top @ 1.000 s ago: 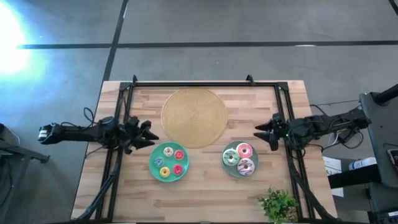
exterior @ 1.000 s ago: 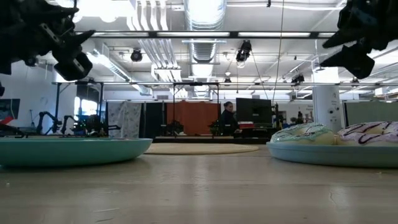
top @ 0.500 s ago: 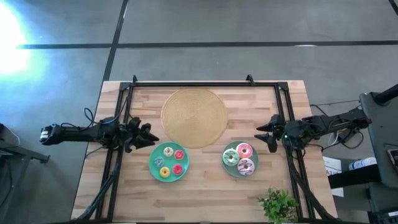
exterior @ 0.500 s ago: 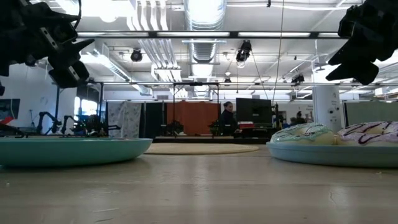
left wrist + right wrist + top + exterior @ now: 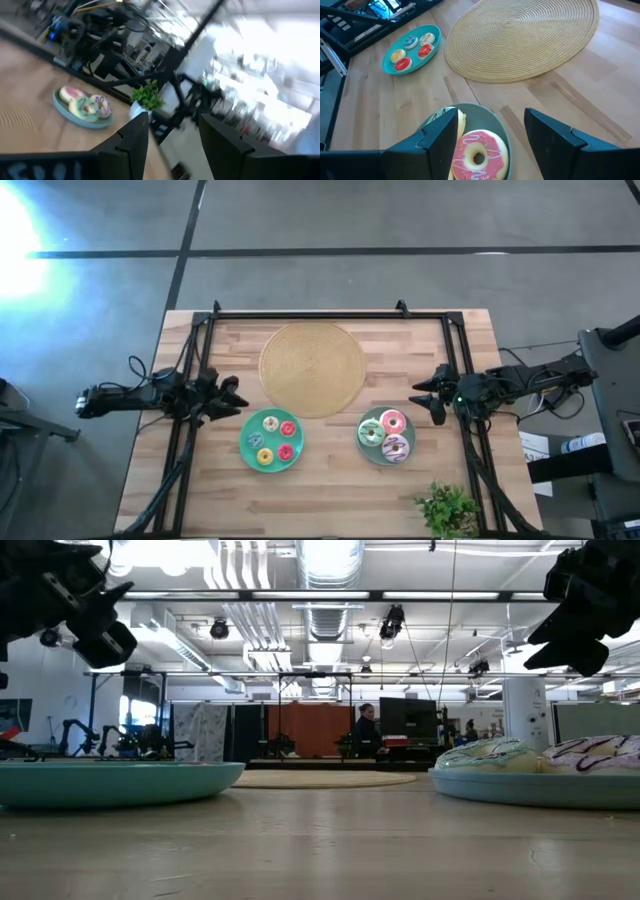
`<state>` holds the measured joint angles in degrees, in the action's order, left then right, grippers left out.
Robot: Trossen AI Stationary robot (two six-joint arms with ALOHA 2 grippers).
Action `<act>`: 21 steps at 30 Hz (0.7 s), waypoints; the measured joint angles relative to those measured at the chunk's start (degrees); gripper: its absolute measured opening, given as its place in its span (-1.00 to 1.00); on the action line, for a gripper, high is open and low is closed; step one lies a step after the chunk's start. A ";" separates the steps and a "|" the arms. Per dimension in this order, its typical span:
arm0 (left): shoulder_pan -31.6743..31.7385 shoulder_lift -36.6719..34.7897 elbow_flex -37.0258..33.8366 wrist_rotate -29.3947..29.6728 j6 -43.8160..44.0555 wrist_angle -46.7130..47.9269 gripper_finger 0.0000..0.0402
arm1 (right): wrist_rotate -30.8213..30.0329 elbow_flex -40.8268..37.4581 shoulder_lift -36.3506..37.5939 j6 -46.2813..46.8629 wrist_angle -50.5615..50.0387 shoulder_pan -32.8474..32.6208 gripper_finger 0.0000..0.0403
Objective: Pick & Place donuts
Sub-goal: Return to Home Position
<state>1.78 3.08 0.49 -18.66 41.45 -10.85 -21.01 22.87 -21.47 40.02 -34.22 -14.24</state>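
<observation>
Several small donuts lie on a teal plate (image 5: 248,450), among them a yellow donut (image 5: 264,456) and a red donut (image 5: 286,451). Three bigger ones sit on a grey-green plate (image 5: 363,450): a pink donut (image 5: 393,422) (image 5: 477,156), a green donut (image 5: 371,434) and a white-pink donut (image 5: 396,447). My left gripper (image 5: 236,394) (image 5: 174,135) hovers open, left of the teal plate, above the table. My right gripper (image 5: 420,400) (image 5: 491,130) hovers open just off the grey-green plate's far right rim, with the pink donut below its fingers in the right wrist view.
A large tan woven disc (image 5: 313,367) lies at the table's far middle. A small green plant (image 5: 447,510) stands at the near right corner. A black frame (image 5: 330,315) runs along the far and side edges. Bare wood lies between the two plates and along the near edge.
My left gripper has drawn back a little toward the table's left edge, and its wrist view is blurred with motion. My right gripper sank a touch early in the second, then held still. Both stay open. The donuts and plates have not moved.
</observation>
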 joint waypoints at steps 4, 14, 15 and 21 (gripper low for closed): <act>0.15 -3.03 -0.02 -0.74 -18.15 4.71 -0.26 | 0.02 0.00 0.02 -0.01 0.05 0.00 0.09; 0.24 -3.07 -0.07 11.78 -36.93 8.97 -0.26 | 0.00 0.00 0.02 -0.03 0.14 0.04 0.09; 0.24 -3.07 -0.07 12.34 -37.21 9.08 -0.26 | -0.01 0.00 0.02 -0.03 0.14 0.04 0.09; 0.26 -2.87 -0.04 13.14 -35.61 9.02 -0.26 | -0.01 0.00 0.02 -0.03 0.14 0.03 0.09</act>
<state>2.04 0.21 0.45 -5.52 5.83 -1.83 -21.02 22.87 -21.45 39.99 -34.09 -14.21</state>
